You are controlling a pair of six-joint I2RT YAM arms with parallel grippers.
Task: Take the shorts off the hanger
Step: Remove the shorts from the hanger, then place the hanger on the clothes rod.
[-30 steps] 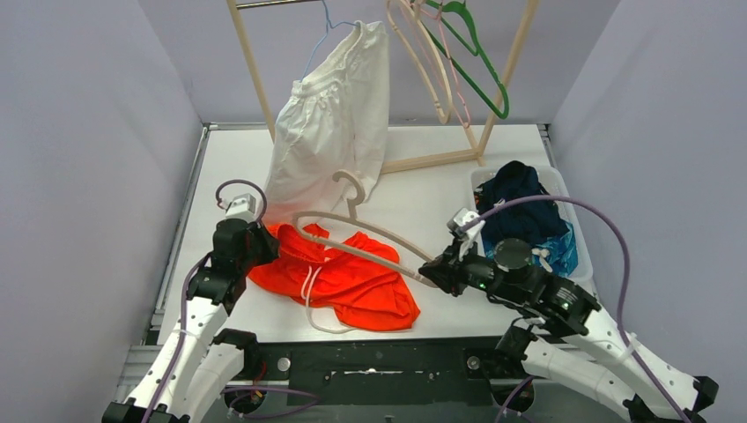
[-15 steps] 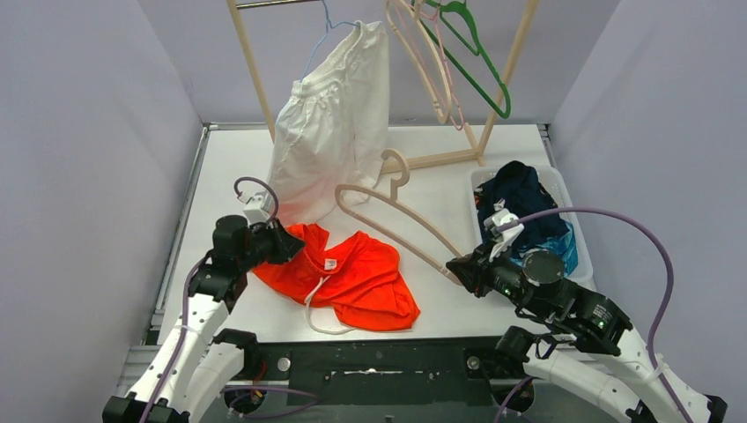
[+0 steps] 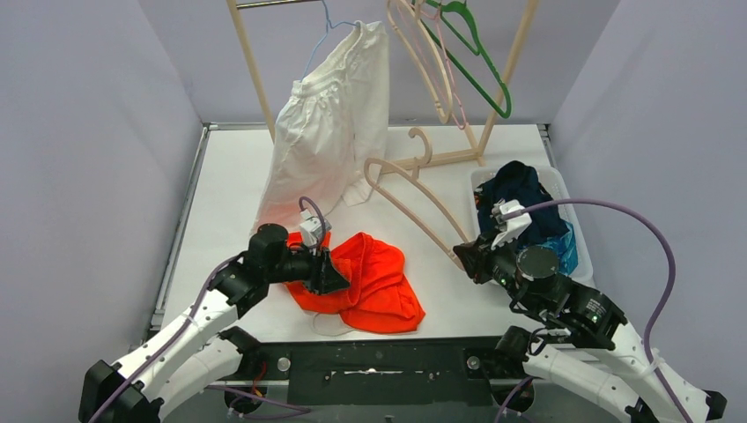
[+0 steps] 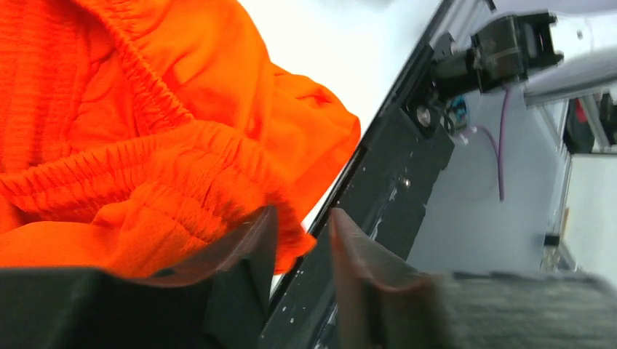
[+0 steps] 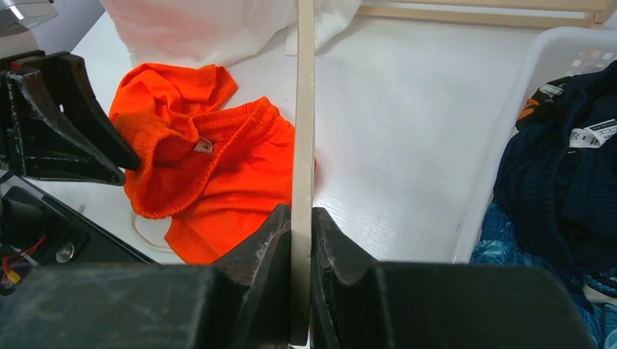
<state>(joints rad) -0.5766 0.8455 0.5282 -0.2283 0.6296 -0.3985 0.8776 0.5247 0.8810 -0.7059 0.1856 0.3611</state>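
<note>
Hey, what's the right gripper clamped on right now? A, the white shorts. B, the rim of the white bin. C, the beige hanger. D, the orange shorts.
C: in the right wrist view the right gripper has its jaws pressed shut on the thin bar of the beige hanger, while the orange shorts lie outside its jaws.

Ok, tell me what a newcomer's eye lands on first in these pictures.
First, the bright orange shorts, crumpled on the white table near the front, with the left gripper at their edge, its fingers slightly apart. Next, the bare beige hanger pinched in the right gripper, and the white shorts hanging on the wooden rack at the back.
</note>
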